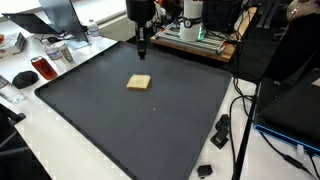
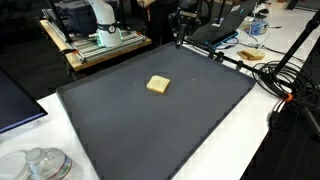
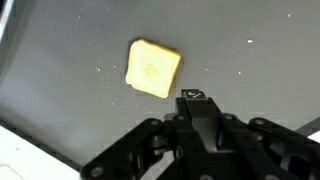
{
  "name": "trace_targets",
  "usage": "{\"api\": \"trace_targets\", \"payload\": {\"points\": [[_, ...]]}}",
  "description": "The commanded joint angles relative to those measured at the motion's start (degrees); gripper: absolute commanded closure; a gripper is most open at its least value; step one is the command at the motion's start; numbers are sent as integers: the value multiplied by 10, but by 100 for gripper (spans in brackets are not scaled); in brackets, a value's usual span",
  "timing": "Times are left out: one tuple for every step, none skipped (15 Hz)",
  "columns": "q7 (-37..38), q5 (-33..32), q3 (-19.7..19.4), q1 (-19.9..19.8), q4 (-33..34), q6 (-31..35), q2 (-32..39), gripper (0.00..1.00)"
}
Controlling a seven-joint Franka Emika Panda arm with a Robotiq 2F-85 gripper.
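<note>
One dark mat [image 1: 140, 115] covers the table, and everything sits relative to it: the arm hangs upright over its far edge, the gripper [image 1: 142, 50] pointing straight down, fingers drawn together and holding a small black thing; a small tan toast slice [image 1: 139, 83] lies flat near the mat's middle, apart from the gripper

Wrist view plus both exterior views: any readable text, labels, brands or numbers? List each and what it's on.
No text can be read in any view.
Small white mark on the black gripper housing, wrist view: too small and blurred to read.
Flat tan square sponge-like piece on the dark grey mat: no print visible.
Red can on the white table, in an exterior view: any label is too small to read.
</note>
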Motion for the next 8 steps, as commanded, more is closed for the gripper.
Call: {"api": "trace_targets", "payload": {"points": [[99,-69,-6,49,102,-122,77,95],[115,-77,-6,60,124,-157,95,95],[123,-78,-5,71,146,-188,114,95],[129,-77,-4,79,166,-213,131,95],[138,-78,-6,88,188,-235,150,95],[142,-77,-6,95,206,-252,167,95],[145,-78,-8,102,223,-264,184,95],[146,-78,-10,106,238,-272,199,95]]}}
